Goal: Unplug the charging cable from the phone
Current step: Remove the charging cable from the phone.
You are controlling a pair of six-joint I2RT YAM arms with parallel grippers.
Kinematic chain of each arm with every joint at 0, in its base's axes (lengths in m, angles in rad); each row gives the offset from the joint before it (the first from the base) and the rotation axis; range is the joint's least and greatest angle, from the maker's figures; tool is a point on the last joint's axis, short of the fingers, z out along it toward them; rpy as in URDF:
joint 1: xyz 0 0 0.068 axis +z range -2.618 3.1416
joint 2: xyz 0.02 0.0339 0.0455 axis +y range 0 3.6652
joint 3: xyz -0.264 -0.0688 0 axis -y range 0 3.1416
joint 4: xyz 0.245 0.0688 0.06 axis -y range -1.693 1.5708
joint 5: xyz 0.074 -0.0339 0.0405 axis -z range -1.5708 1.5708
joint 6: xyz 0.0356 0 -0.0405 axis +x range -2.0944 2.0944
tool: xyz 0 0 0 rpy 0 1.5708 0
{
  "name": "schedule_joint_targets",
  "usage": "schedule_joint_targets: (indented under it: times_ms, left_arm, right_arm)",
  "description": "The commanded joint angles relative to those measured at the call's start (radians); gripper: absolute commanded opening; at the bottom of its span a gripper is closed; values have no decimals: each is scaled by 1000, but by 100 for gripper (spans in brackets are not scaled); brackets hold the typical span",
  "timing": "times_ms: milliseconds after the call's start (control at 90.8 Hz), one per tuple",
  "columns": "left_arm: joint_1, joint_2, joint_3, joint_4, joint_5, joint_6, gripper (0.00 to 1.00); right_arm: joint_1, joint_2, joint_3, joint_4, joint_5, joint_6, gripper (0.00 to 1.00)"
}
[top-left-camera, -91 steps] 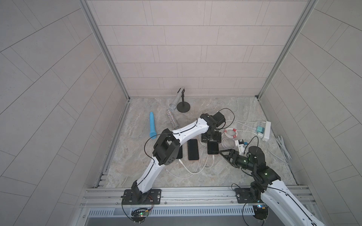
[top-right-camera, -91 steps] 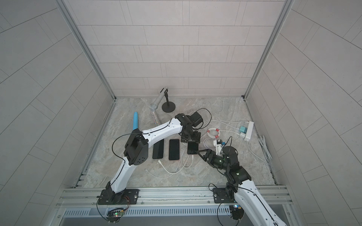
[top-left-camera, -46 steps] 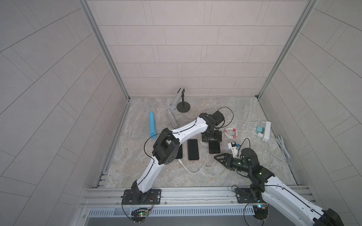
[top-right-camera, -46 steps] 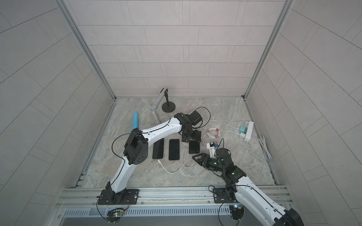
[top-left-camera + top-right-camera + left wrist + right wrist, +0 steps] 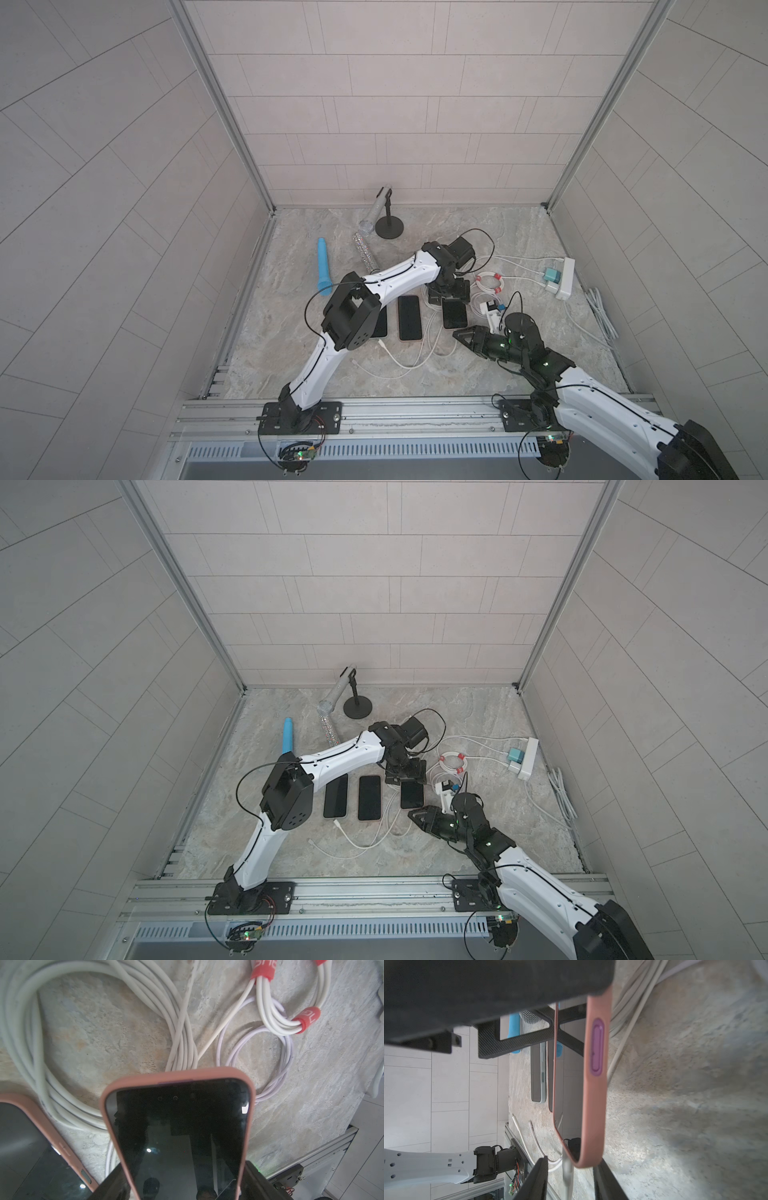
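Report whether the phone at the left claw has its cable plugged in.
Seemingly plugged in: blurred plug meets the phone at its bottom edge, inside the right claw.

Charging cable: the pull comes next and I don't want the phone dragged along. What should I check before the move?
1. Hold on phone by left gripper: ok, fingers against both its long sides.
2. Cable plug between right gripper's fingers: ok.
3. Right jaws shut on plug: not ok, gaps show either side.
4. Seating of plug in port: cannot tell, blurred.
5. Clearance from middle phone: ok, right gripper apart from it.
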Motion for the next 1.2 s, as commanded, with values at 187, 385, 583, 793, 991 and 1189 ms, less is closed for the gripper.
schedule_joint_targets:
  times_ms: [187,385,583,793,991,1189]
  left_arm:
    - [5,-59,-10,20,25,-8,0]
    - [6,-60,-15,21,24,-6,0]
    - [6,-58,-16,24,26,-9,0]
    - [6,-57,-16,24,23,-9,0]
    - [7,-55,-15,26,19,-8,0]
    - [12,-50,-12,26,15,-9,0]
  right_arm:
    - [7,16,17,27,9,-12,30]
    - [8,16,17,30,8,-12,23]
    - [10,19,15,33,5,-13,19]
    - [13,19,16,35,2,-15,12]
    - [16,16,13,30,-1,-16,7]
    - [25,13,8,27,-1,-13,1]
